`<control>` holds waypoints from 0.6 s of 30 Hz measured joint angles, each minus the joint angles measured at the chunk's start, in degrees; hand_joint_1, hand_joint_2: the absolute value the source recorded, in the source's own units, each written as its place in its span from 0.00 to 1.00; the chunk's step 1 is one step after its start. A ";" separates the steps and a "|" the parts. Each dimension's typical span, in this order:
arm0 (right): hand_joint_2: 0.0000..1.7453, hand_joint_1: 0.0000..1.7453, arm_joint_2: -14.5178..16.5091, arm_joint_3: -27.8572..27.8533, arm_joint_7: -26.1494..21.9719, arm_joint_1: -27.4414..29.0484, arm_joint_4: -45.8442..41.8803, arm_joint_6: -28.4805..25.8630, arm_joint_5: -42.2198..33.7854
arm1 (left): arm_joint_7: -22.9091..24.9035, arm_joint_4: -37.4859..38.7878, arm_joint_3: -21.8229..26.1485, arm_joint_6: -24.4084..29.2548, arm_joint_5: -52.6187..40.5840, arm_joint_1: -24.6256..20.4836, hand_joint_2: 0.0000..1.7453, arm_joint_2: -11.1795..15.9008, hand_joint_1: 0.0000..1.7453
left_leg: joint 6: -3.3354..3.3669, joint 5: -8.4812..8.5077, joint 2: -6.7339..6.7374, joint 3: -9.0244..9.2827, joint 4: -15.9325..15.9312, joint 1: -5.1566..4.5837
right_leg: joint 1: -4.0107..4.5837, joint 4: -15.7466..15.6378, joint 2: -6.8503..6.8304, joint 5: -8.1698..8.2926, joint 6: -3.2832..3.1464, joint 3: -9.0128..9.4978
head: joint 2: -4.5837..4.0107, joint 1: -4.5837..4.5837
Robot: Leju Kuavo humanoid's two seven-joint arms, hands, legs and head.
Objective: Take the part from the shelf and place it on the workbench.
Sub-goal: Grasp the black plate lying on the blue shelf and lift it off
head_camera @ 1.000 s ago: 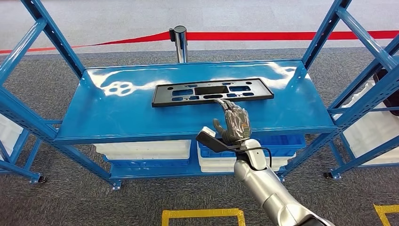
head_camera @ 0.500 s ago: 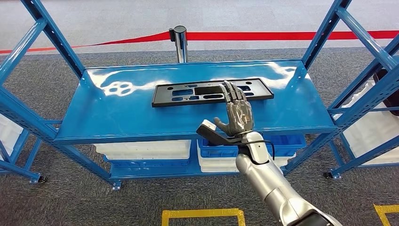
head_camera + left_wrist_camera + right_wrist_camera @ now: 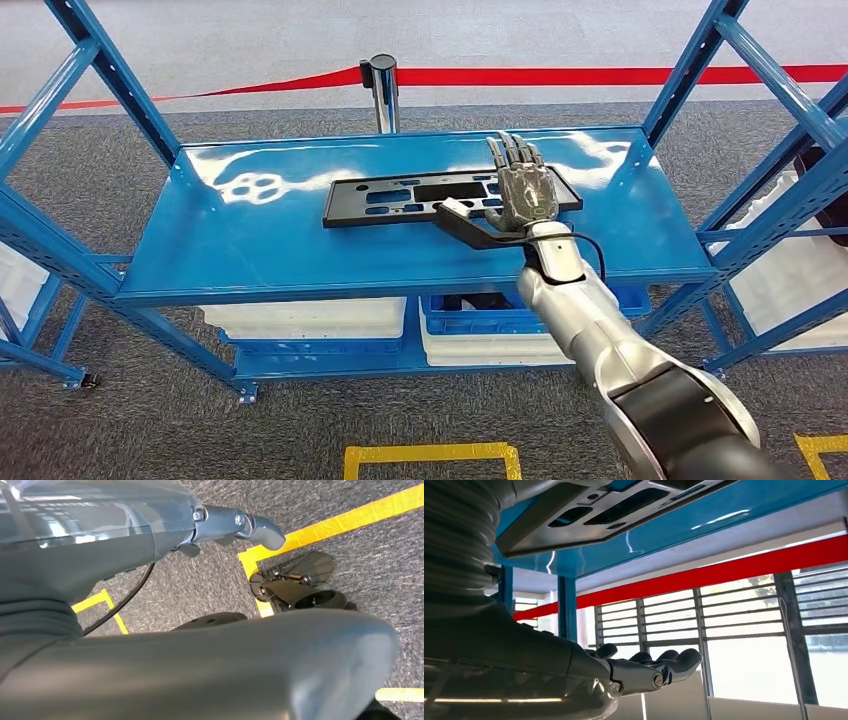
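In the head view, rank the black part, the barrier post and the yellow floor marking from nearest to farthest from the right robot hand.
1. Black part: on the shelf, directly under the right robot hand.
2. Barrier post: behind the shelf, beyond the part.
3. Yellow floor marking: on the carpet in front of the shelf.

One black part (image 3: 400, 197) is lying on one blue shelf (image 3: 250, 240); one post (image 3: 382, 85) is standing behind; four bins are sitting underneath.
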 joint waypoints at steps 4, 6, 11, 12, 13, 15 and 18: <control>1.00 0.00 0.36 0.75 1.34 -2.40 4.99 1.77 0.80 | 0.34 0.00 -0.42 -0.19 -0.40 -0.02 0.00 0.00 0.00 | 0.00 0.00 0.00 0.00 0.00 0.00 | 0.00 0.00 0.00 0.00 0.00 0.00 | 0.00 -0.01; 1.00 0.00 0.63 0.94 1.74 -2.99 6.86 2.57 0.91 | 0.54 0.00 -0.44 -0.19 -0.47 -0.03 0.00 0.00 0.00 | 0.00 0.00 0.00 0.00 0.00 0.00 | 0.00 0.00 0.00 0.00 0.00 0.00 | 0.00 -0.02; 1.00 0.00 1.49 0.99 2.29 -3.26 9.67 3.43 0.87 | 0.66 0.00 -0.44 -0.18 -0.49 -0.04 0.00 0.00 0.00 | 0.00 0.00 0.01 0.00 0.00 0.00 | 0.00 0.00 0.00 0.00 0.00 -0.01 | 0.00 -0.01; 1.00 0.00 1.67 0.99 2.34 -3.25 10.09 3.60 0.85 | 0.67 0.00 -0.44 -0.18 -0.49 -0.04 0.00 0.00 0.00 | 0.00 0.00 0.01 0.00 0.00 0.00 | 0.00 0.00 0.00 0.00 0.00 -0.01 | 0.00 -0.01; 1.00 0.00 1.86 0.99 2.39 -3.22 10.48 3.75 0.82 | 0.67 0.00 -0.44 -0.18 -0.48 -0.04 0.00 0.00 0.00 | 0.00 0.00 0.01 0.00 0.00 0.00 | 0.00 0.00 0.00 0.00 0.00 -0.01 | 0.00 -0.01; 1.00 0.00 2.22 0.99 2.40 -3.06 11.12 3.94 0.80 | 0.66 0.00 -0.44 -0.18 -0.45 -0.05 0.00 0.00 0.00 | 0.00 0.00 0.01 0.00 0.00 0.00 | 0.00 0.00 0.00 0.00 0.00 -0.01 | 0.00 -0.01; 1.00 0.00 2.70 0.99 2.39 -2.69 11.84 3.97 0.67 | 0.61 0.00 -0.44 -0.16 -0.39 -0.06 0.00 0.00 0.00 | 0.00 0.00 0.01 0.00 0.00 0.00 | 0.00 0.00 0.00 0.00 0.00 -0.01 | 0.00 -0.01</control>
